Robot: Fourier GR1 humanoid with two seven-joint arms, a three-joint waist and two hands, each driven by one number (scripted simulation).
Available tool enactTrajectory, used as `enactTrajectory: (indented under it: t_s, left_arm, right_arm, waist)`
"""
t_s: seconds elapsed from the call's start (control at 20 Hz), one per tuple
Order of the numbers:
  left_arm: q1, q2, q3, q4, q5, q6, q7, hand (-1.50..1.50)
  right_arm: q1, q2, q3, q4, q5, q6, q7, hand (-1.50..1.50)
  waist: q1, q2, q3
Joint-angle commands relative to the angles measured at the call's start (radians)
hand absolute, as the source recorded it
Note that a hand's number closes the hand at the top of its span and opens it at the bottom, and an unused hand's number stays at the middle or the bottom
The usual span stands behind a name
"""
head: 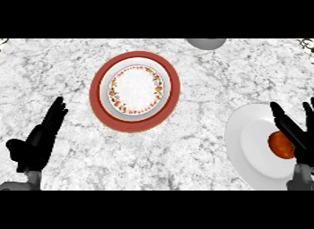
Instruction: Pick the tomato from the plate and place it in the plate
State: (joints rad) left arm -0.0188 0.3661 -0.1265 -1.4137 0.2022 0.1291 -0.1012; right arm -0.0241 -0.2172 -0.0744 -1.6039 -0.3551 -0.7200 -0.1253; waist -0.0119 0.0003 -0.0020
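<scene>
hidden/cut off: the right hand (pixel 311 134) covers the tomato's right part; the white plate (pixel 252 147) runs behind that hand toward the view's right edge; a grey rounded object (pixel 206 43) at the top edge is cut off and cannot be identified.
tomato (pixel 280 144): orange-red, rounded, lying on the white plate at the right of the table (pixel 205 134).
right hand fingers: straight and spread, extended over the tomato; contact with it cannot be determined; nothing is enclosed.
left hand (pixel 37 141): at lower left over bare table, fingers straight, thumb out, holding nothing.
red-rimmed plate (pixel 135 91): centre of table, floral inner ring, well apart from the tomato.
</scene>
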Motion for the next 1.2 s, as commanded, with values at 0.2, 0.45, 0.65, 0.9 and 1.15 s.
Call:
enactTrajectory:
  t_s: [0.2, 0.45, 0.65, 0.9, 1.15]
  left_arm:
    - [0.007, -0.006, 0.026, 0.027, -0.007, -0.052, -0.035, 0.0]
    - [0.003, 0.012, 0.043, 0.042, -0.005, -0.074, -0.047, 0.0]
    - [-0.029, -0.01, 0.039, 0.051, -0.01, -0.053, -0.018, 0.0]
    - [0.003, -0.012, 0.037, 0.028, -0.027, -0.074, -0.031, 0.0]
    - [-0.043, -0.021, 0.066, 0.044, -0.034, -0.063, 0.008, 0.0]
  right_arm:
    - [0.255, -0.079, 0.063, -0.28, 0.165, -0.193, 0.213, -1.5]
    - [0.343, -0.287, 0.097, -0.285, 0.206, -0.097, 0.448, -1.5]
    - [0.436, -0.419, 0.144, -0.353, 0.189, 0.041, 0.596, -1.5]
    - [0.393, -0.497, 0.113, -0.401, 0.17, 0.116, 0.786, -1.5]
    - [0.449, -0.524, 0.053, -0.41, 0.098, 0.253, 0.831, -1.5]
  waist:
    - [0.004, -0.002, 0.001]
    - [0.009, -0.001, -0.001]
    - [0.002, 0.0, -0.001]
    - [0.013, 0.0, 0.001]
    - [0.004, -0.002, 0.002]
